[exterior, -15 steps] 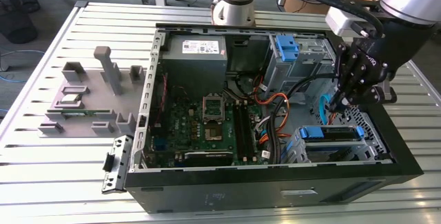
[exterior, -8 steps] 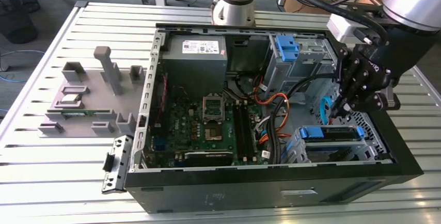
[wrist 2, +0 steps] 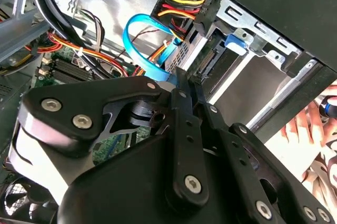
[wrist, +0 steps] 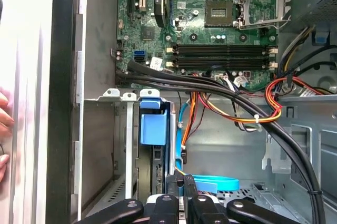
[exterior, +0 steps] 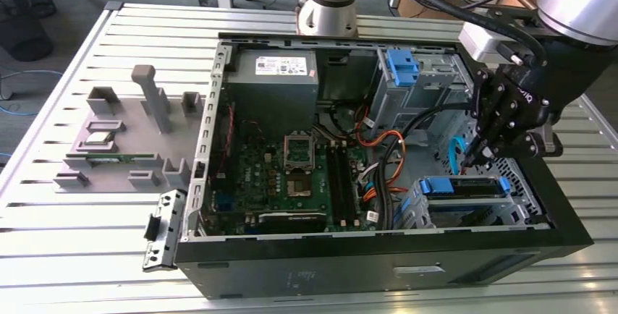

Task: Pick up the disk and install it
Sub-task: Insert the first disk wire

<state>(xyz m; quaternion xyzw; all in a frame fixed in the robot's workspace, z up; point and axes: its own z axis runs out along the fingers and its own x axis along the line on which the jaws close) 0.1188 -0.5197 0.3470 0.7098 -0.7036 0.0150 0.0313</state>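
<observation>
hovering end effector closed on blue cable | disk in bay | long axis, blue tab toward motherboard

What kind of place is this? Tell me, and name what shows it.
Probably a robotics lab bench: an open computer case sits on a slatted metal table, a grey parts fixture beside it, and the gripper reaches inside the case.
</observation>
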